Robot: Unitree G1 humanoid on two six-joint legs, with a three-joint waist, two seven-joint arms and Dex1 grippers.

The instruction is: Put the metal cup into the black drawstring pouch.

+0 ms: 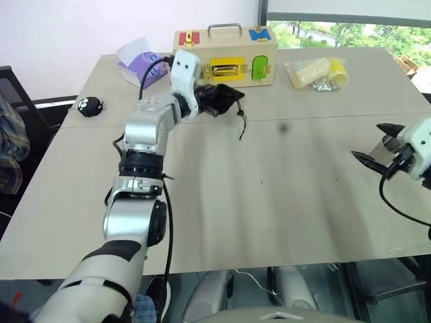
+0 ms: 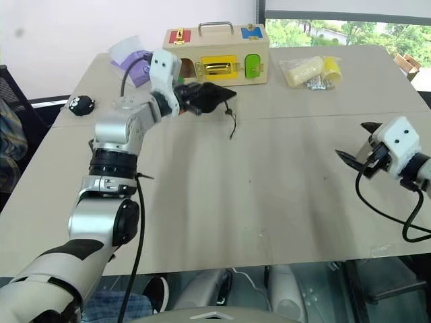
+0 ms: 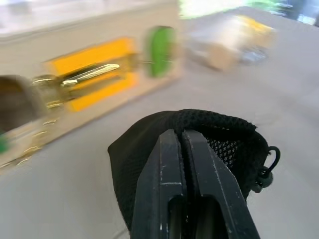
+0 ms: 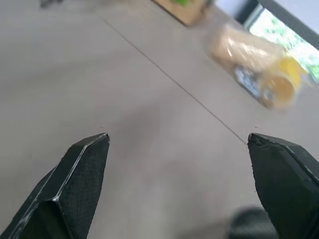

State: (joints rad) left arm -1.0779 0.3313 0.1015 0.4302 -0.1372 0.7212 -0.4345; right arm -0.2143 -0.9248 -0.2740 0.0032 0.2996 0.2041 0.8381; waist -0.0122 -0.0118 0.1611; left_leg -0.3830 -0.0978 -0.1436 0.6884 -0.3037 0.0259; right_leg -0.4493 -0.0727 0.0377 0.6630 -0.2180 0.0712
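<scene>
The left gripper (image 3: pixel 187 149), clamped on the black pouch (image 1: pixel 221 98), holds it above the table's far edge (image 1: pixel 202 202); the right gripper (image 2: pixel 355 147) gapes empty. The cup is at that gripper's fingers; grasping it comes next.

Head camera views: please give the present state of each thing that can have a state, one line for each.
Soft black fabric drawstring pouch: lifted off the table, pinched by the left end effector, cord dangling.
Left end effector: shut on the pouch.
Right end effector: open, holding nothing.
Wooden latch box with metal handle: closed, upright.
</scene>
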